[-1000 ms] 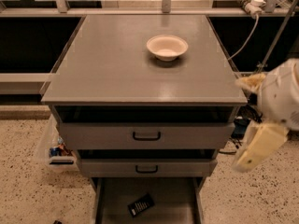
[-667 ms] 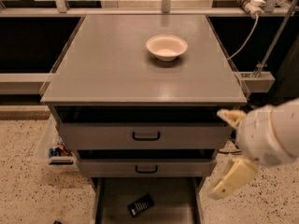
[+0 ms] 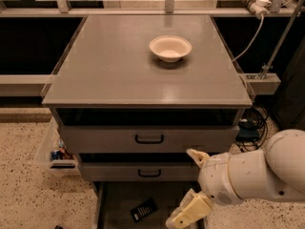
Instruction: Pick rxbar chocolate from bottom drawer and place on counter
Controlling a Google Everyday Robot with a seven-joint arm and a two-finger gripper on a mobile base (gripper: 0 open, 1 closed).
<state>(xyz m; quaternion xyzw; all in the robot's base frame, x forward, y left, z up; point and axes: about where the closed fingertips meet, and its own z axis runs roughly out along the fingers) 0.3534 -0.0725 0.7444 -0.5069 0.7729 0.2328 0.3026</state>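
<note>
The arm wears smooth, glossy white shells: fat rounded segments joined at a narrow seam, with a small dotted patch low on the wrist housing. Its end effector, blocky and cream-yellow, sits over the right side of the bottom drawer.

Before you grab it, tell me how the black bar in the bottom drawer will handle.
The rxbar chocolate looks small and flat, so probably light. Lying flush on the bottom drawer floor, it may slide when pinched. The gripper hangs just beside it.
</note>
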